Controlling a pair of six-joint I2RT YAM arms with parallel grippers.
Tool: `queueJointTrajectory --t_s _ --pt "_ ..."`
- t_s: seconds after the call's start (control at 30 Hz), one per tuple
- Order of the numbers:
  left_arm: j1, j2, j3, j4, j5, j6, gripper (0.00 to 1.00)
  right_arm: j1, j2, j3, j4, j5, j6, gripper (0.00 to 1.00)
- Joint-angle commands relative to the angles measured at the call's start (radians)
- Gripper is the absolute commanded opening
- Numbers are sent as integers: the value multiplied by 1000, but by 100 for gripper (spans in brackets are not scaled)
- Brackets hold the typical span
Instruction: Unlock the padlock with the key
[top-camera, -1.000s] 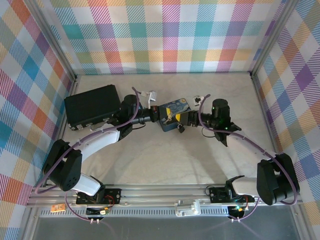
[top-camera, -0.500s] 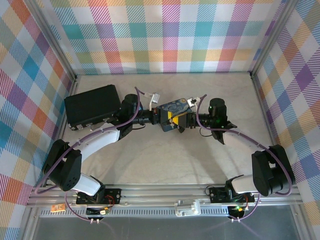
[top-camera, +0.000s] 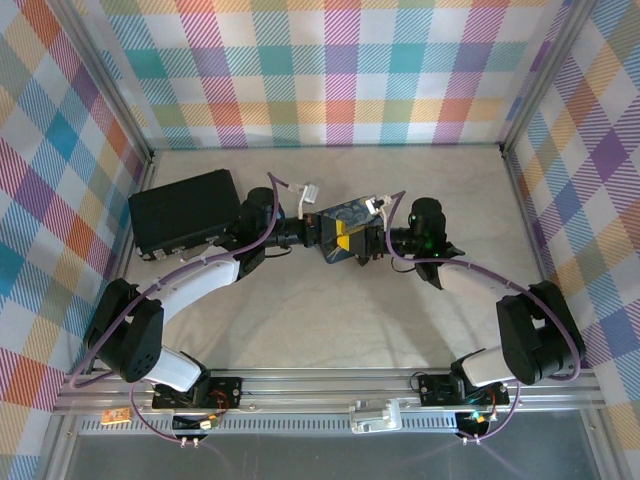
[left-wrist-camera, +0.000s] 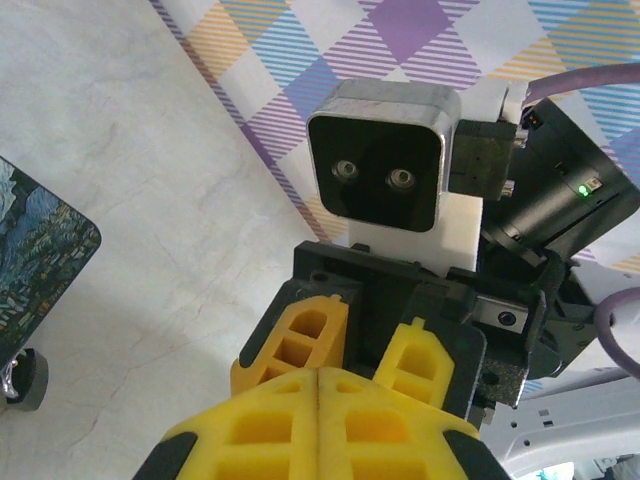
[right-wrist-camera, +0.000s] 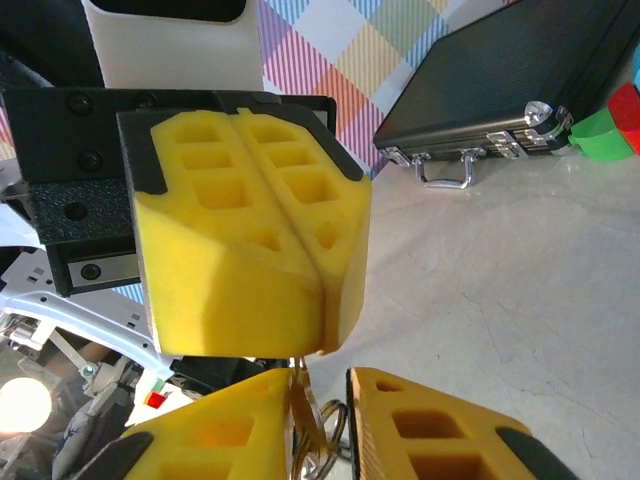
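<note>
My two grippers meet tip to tip over the near edge of the blue painted tin (top-camera: 345, 213). The left gripper (top-camera: 346, 238) has its yellow fingers pressed together. In the right wrist view a thin brass-coloured sliver, the key (right-wrist-camera: 316, 425), comes out of the left gripper's (right-wrist-camera: 318, 345) seam. It runs down with its wire ring into the gap of the right gripper (right-wrist-camera: 326, 388). The right jaws stand narrowly apart; one pad touches the metal. A small dark grey metal thing (left-wrist-camera: 22, 378) beside the tin (left-wrist-camera: 40, 250) may be the padlock.
A black case (top-camera: 185, 210) with silver latches lies at the left, behind my left arm. Green and red blocks (right-wrist-camera: 608, 130) sit past the case (right-wrist-camera: 500, 90). Checked walls close the table on three sides.
My right gripper has moved left to meet the left gripper's tips, and its jaws have narrowed around the key's ring. The left arm has stayed put, still shut.
</note>
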Motion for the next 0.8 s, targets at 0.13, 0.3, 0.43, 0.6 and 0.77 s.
queueJointTrajectory --t_s 0.13,0.3,0.43,0.6,0.77 --pt "2 -14 -32 103 2 -44 0 4 0 -35 124 35 49 12" --pt "1 -21 -75 176 -27 -92 0 6 7 -54 204 62 116 23" --pt "-1 -25 -92 205 -45 -109 0 8 8 -71 243 81 151 30" --pt "-2 -36 -101 214 -75 -112 0 11 6 -87 277 104 182 28" --pt "-2 -42 -108 236 -90 -126 0 23 13 -96 287 115 187 27"
